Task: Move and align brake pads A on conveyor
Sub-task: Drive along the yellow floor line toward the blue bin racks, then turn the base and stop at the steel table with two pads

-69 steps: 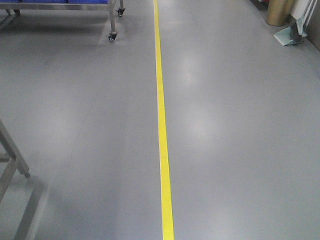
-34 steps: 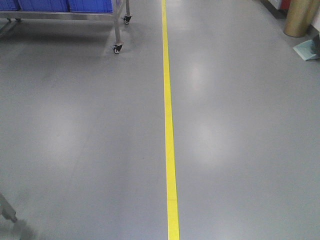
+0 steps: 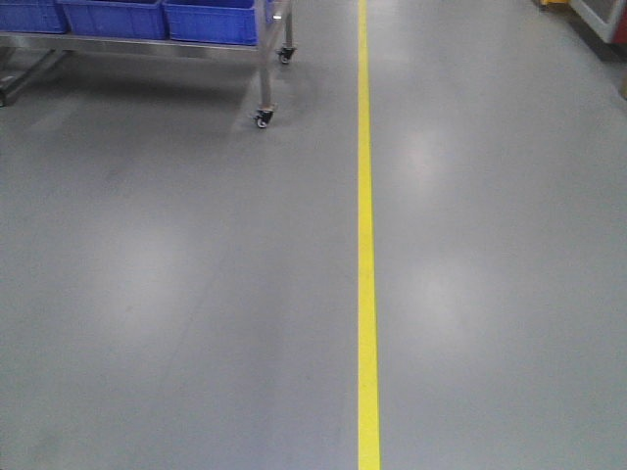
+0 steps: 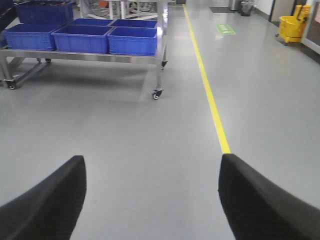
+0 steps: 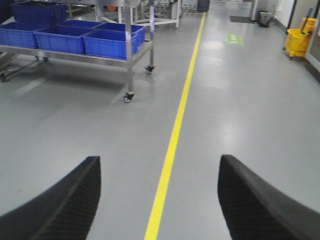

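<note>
The left hand (image 4: 150,159) is spread wide, its two black textured fingers (image 4: 50,205) far apart with nothing between them but bare grey floor (image 4: 125,125). The right hand (image 5: 158,159) is just as wide open and holds nothing. A yellow line (image 5: 172,135) painted on the floor runs straight ahead from between its fingers. In the left wrist view, that line disappears behind the finger on the right. Ahead of both hands and off to their left stands a steel trolley (image 4: 159,70) on casters, loaded with blue bins (image 4: 82,39). Far ahead and to the right sits a yellow mop bucket (image 4: 292,27), with a green floor marking (image 4: 226,29) closer to the line. Neither the brake pads A nor the conveyor falls within any view, so where they lie relative to either hand cannot be told.
</note>
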Tool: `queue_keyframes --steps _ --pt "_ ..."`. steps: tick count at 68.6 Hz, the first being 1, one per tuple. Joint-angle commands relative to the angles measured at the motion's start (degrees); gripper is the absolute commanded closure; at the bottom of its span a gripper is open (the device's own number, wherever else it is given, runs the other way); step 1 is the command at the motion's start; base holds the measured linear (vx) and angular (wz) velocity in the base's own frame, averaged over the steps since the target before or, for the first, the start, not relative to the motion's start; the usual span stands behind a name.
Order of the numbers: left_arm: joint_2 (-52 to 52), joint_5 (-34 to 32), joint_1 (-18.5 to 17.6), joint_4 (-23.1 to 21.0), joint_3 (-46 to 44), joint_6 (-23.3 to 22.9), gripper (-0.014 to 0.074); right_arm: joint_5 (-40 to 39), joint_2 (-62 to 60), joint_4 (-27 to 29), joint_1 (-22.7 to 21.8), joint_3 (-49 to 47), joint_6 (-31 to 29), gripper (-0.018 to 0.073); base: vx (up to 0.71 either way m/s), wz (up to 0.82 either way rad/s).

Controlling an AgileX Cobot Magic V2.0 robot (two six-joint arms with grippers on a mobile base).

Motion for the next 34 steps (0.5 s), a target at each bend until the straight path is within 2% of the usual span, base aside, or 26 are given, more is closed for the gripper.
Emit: queue_keyframes --steps 1,17,34 --pt "0.5 -4.1 -0.1 0.5 -1.6 -0.1 0.0059 -4.2 0.5 -0.4 0.0 -1.5 -0.6 0.0069 0.47 0.25" --pt "0.5 -4.1 -0.1 0.5 -1.6 -0.1 0.0059 -4.2 0.5 -0.4 0.0 -1.5 -0.6 0.0069 0.45 0.42" --pt "0.5 -4.1 -0.1 0.5 -1.6 -0.1 0.0059 -4.2 0.5 -0.4 0.0 -1.5 -0.6 0.0069 0.40 0.90"
